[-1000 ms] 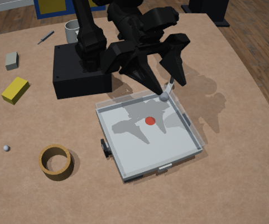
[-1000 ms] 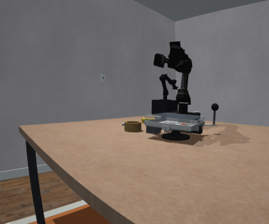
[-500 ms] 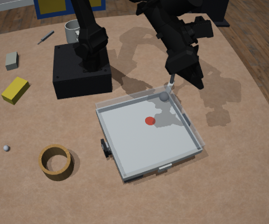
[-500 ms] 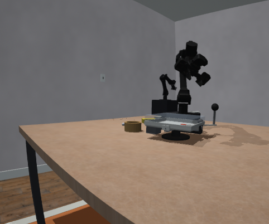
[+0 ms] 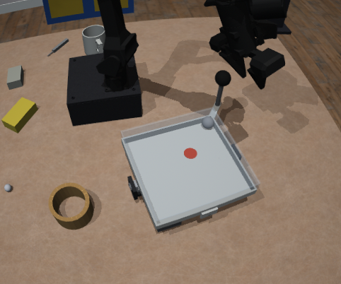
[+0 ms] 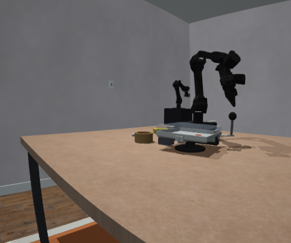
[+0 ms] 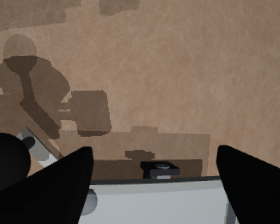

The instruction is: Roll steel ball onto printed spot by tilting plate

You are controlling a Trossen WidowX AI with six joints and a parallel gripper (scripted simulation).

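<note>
The clear-lidded plate [image 5: 189, 169] is a grey square tray with a red printed spot [image 5: 190, 153] near its middle. The steel ball [image 5: 208, 122] lies in the far corner of the tray, next to the handle. A grey handle with a black knob [image 5: 223, 78] rises from that corner. My gripper [image 5: 253, 75] hangs in the air above and to the right of the knob, open and empty. In the side view the gripper [image 6: 232, 102] is above the knob [image 6: 232, 116].
A brown ring [image 5: 69, 202] and a small loose white ball [image 5: 8, 187] lie left of the plate. A yellow block [image 5: 19, 114], a grey block [image 5: 15, 76], a tool [image 5: 58, 46] and a mug [image 5: 94, 39] are at the far left. The arm's black base [image 5: 102, 90] stands behind the plate.
</note>
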